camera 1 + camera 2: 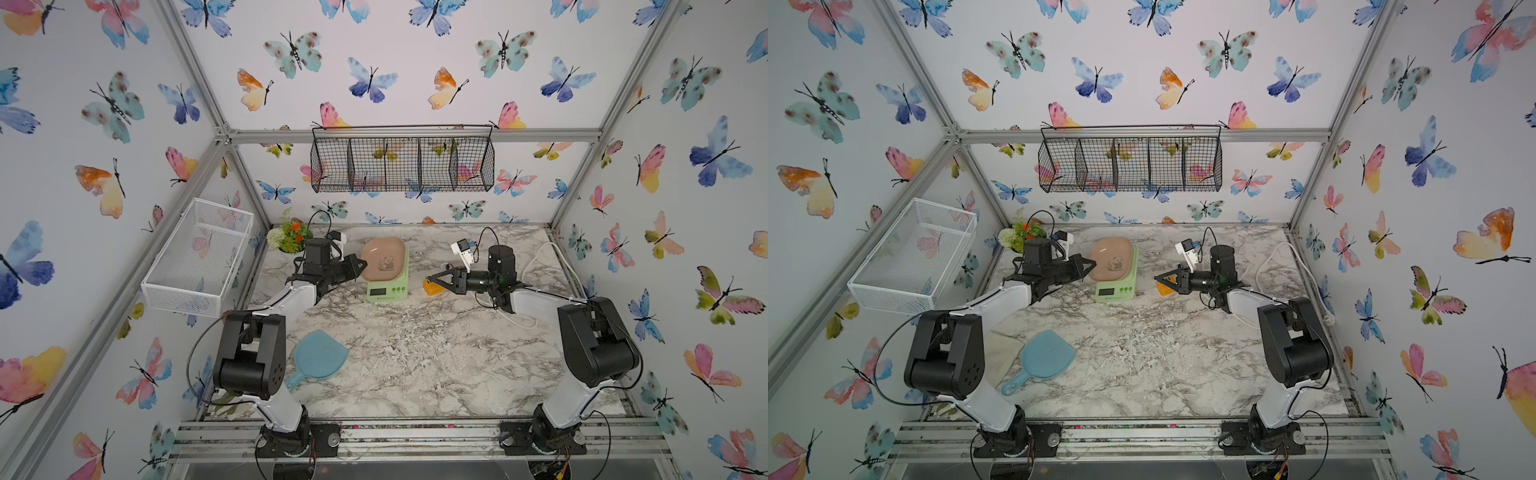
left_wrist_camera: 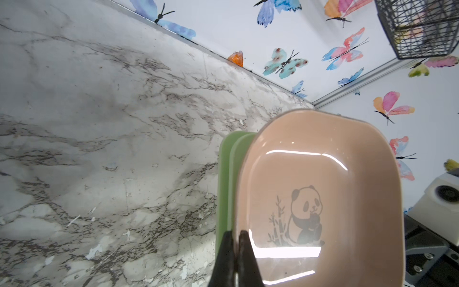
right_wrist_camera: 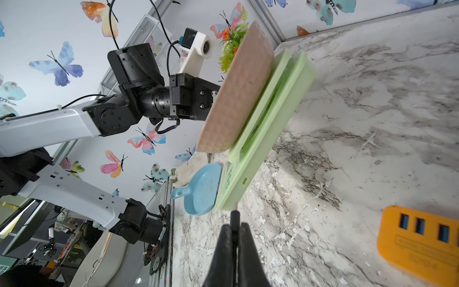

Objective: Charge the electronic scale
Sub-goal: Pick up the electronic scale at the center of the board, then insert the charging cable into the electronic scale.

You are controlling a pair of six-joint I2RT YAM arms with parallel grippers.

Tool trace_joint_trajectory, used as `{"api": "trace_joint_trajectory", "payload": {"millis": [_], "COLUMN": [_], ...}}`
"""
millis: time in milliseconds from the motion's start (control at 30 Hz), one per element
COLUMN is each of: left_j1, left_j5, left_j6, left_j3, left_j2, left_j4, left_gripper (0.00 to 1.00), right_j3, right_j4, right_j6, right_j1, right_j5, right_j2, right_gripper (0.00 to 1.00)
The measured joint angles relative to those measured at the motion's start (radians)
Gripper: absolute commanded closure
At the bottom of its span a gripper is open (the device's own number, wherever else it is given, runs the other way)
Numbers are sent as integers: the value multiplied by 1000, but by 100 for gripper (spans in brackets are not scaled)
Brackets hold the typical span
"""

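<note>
Butterfly-papered walls enclose a marble-patterned tabletop (image 1: 415, 353) on which both arms meet.

**Left hand** (image 2: 236, 233): narrow, the two fingers pinched over the near rim of the tan-pink bowl (image 2: 323, 198), one finger inside the rim and one outside it. Directly beneath the bowl, and just past the outer finger, lies the light-green body of the electronic scale (image 1: 386, 291), held up clear of the tabletop.

**Right hand** (image 3: 235, 225): narrow, clamped on a slim dark plug (image 3: 234, 213) whose metal tip projects beyond the fingertips. Just ahead of that tip is the scale's side wall, with a small slot (image 3: 245, 180) a little further along it (judged to be the charging port). The tip is near the wall but off the slot. Off to one side of this hand sits the orange power strip (image 3: 419, 238); beyond the scale lies a blue handled dish (image 3: 201, 191).

**Hazards, as judged:**
- The plug may strike the wall beside the slot, because tip and opening are not yet in line.
- A push from the plug could swing the light scale away, since the left hand grips only the bowl, not the body.
- The bowl may lift or tip off if it merely rests there.
- Part of the scale is blurred in the right wrist view, so its exact pose is uncertain.
</note>
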Motion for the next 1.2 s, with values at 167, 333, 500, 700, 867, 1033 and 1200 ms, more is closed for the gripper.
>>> {"api": "trace_joint_trajectory", "payload": {"millis": [167, 333, 500, 700, 867, 1033, 1200], "left_j1": [-20, -26, -29, -31, -34, -37, -41], "left_j5": [13, 14, 14, 14, 15, 16, 20], "left_j6": [-34, -69, -85, -105, -109, -113, -113], "left_j3": [-56, -121, -135, -150, -156, -158, -158], "left_j2": [-27, -52, -55, -55, -55, -55, -57], "left_j4": [78, 176, 229, 291, 315, 333, 341], "left_gripper": [100, 100, 100, 100, 100, 100, 100], "right_j3": [-7, 2, 12, 18, 19, 19, 19], "right_j4": [35, -1, -29, -35, -18, 7, 29], "right_j6": [8, -20, -31, -10, 34, 64, 88], "right_j1": [13, 45, 59, 59, 59, 59, 59], "right_j5": [-26, -47, -53, -56, -66, -76, -78], "right_j2": [0, 2, 13, 20, 31, 32, 34], "right_gripper": [98, 98, 98, 98, 98, 98, 98]}}
